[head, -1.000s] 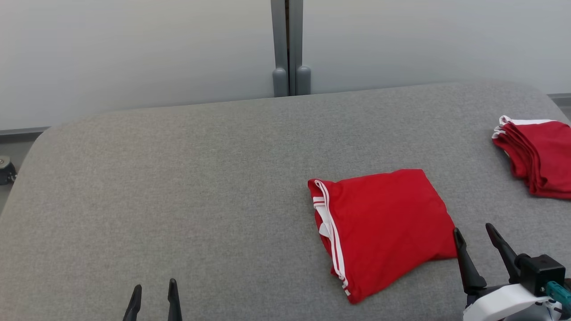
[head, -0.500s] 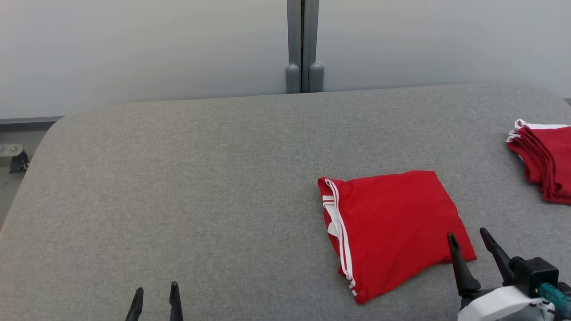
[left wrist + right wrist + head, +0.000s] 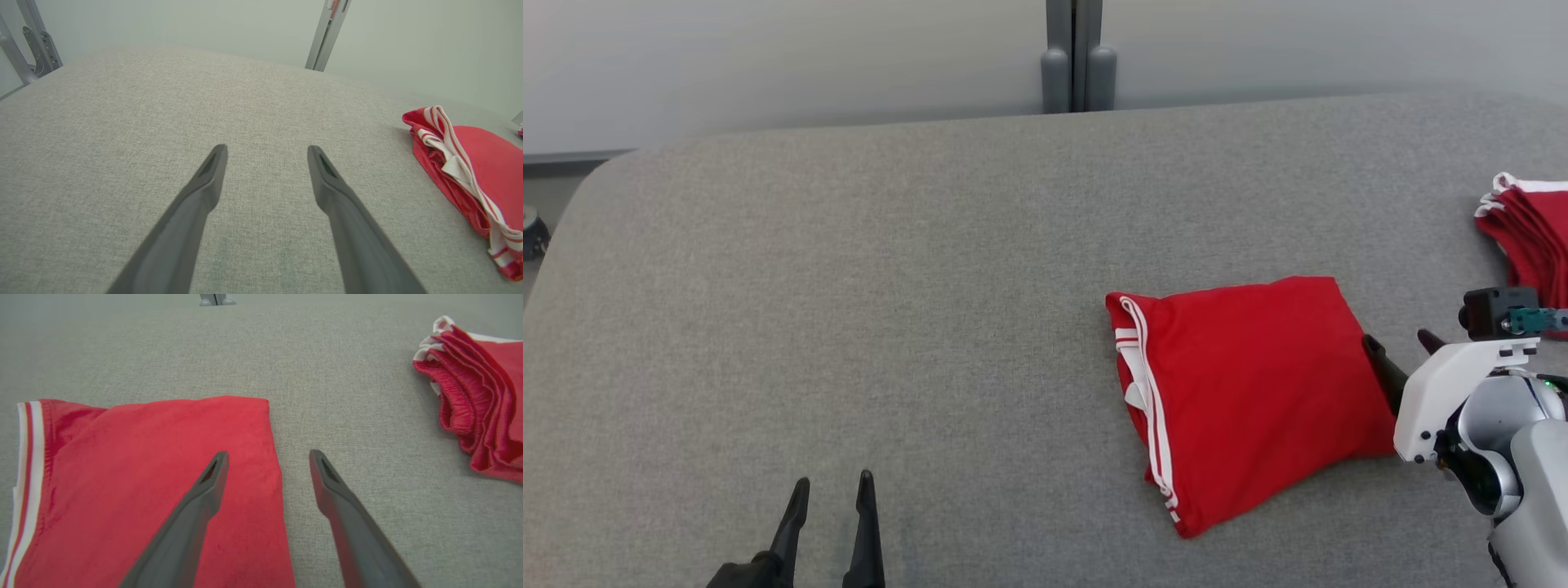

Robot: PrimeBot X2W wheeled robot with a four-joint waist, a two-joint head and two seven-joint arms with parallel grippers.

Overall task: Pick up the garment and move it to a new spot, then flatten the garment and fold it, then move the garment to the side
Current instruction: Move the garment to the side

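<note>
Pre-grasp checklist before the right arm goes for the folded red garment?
1. Right gripper open: ok.
2. Astride the folded garment's right edge: ok, one finger above cloth, the other above bare table.
3. Fingers low enough to catch every layer: cannot tell.
4. Garment folded and flat: ok, though its striped edge looks slightly bunched in the left wrist view.
5. Left gripper out of the way: ok, open over bare table.
6. Path to the stack of red garments: ok, bare table between.
</note>
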